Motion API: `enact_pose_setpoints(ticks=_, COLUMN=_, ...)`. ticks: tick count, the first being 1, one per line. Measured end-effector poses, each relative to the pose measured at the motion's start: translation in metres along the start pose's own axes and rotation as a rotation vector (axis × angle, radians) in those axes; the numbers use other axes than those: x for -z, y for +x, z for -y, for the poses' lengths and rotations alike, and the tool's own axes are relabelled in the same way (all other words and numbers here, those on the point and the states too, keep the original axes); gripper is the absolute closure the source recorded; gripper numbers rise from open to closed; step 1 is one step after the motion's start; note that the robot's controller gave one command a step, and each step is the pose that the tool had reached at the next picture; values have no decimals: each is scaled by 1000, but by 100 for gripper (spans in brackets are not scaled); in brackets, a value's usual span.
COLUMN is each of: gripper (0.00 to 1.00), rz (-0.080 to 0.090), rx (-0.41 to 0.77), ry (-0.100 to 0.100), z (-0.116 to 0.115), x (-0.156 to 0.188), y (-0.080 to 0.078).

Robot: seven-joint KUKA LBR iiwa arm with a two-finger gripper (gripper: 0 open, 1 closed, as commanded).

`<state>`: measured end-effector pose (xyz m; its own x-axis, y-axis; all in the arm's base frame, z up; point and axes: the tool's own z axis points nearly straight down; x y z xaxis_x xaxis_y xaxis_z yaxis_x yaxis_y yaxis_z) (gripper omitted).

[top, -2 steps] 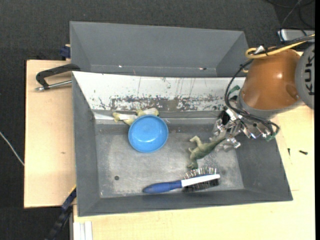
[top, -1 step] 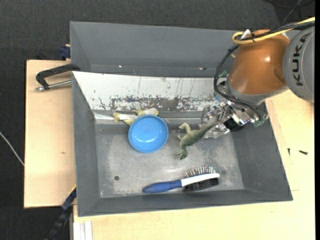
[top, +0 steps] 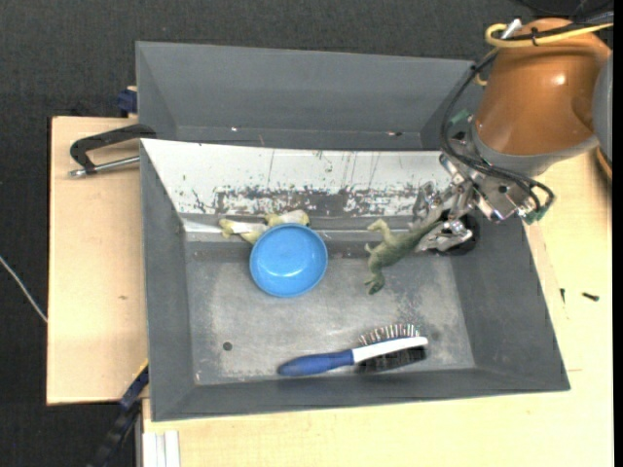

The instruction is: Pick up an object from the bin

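gripper (top: 440, 230) | fingers clamped on green toy dinosaur (top: 387, 253), by tail | likely light, floppy; torso grips surer

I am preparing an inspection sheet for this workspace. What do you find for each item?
Surface: grey metal bin, floor scuffed, far wall scratched.
Job's things: green toy lizard near the far right corner, tail toward the end effector; blue bowl by the far wall; blue-handled brush by the near wall.
Clutter: pale yellowish item, partly hidden behind the bowl.
Grippers: end effector at the lizard's tail end; grip cannot be judged.
Cables: black cables beside the orange wrist cover.
Surroundings: dark floor behind the bin.
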<state>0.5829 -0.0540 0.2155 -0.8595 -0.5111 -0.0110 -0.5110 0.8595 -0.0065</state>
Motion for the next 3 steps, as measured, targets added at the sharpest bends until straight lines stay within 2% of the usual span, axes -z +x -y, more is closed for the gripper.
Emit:
enact_pose_setpoints(ticks=1, gripper=100, rz=-14, rx=-183, ry=-7, z=46, x=-69, y=51)
enact_pose_setpoints(ticks=2, gripper=100, rz=-3, rx=-175, ry=-4, z=41, x=-73, y=8)
enact_pose_setpoints(ticks=3, gripper=100, rz=-3, rx=-177, ry=0, z=49, x=-17, y=28)
